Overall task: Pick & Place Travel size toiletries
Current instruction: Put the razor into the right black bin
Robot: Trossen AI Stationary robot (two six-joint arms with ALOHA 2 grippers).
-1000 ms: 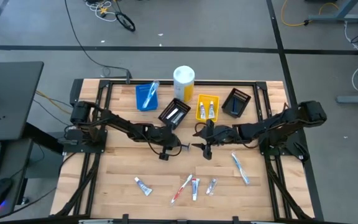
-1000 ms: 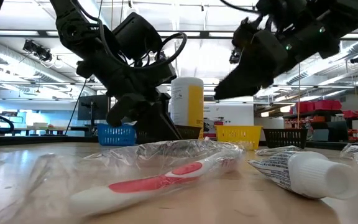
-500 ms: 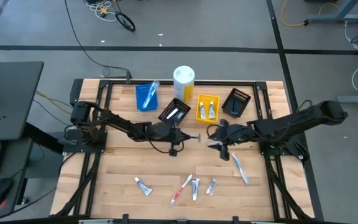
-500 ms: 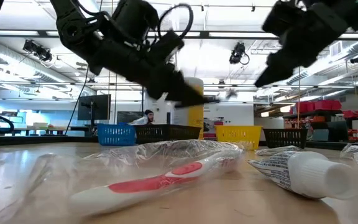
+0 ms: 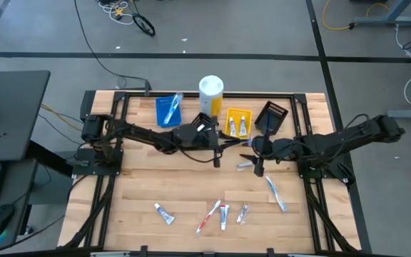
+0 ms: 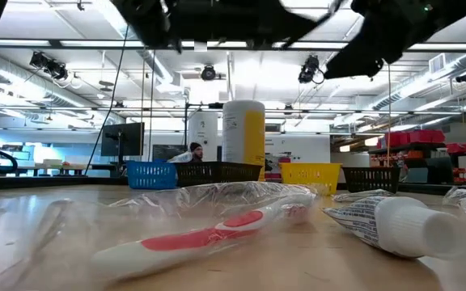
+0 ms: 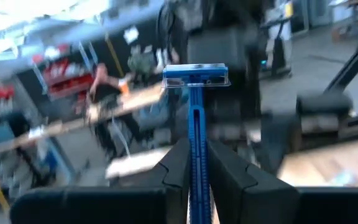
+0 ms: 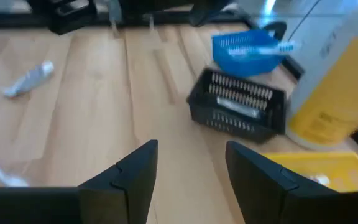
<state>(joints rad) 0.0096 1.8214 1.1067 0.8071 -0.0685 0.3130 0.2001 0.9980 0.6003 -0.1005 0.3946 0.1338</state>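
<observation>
Left gripper is pinched on a blue razor, handle clamped between both fingers and the head sticking out ahead of them. From above, that gripper sits mid-table just in front of the yellow bin, razor held clear of the wood. Right gripper has its fingers spread with nothing between them; in the overhead view it hangs near the table's centre, beside a small pale item that is too small to identify.

Judging progress from how things lie: the blue bin already holds a pale-blue toothbrush, the yellow bin holds 2 small tubes, and the near black bin shows something pale inside, so a good share looks sorted. The far black bin shows no contents I can make out. A tall white-and-yellow cylinder stands between the bins.

Still loose on the table: a tube toward the front left, a red toothbrush, 2 more small tubes beside it, and a pale-blue toothbrush to the right. That leaves at least 5 items, plus the razor in hand, likely bound for a black bin
</observation>
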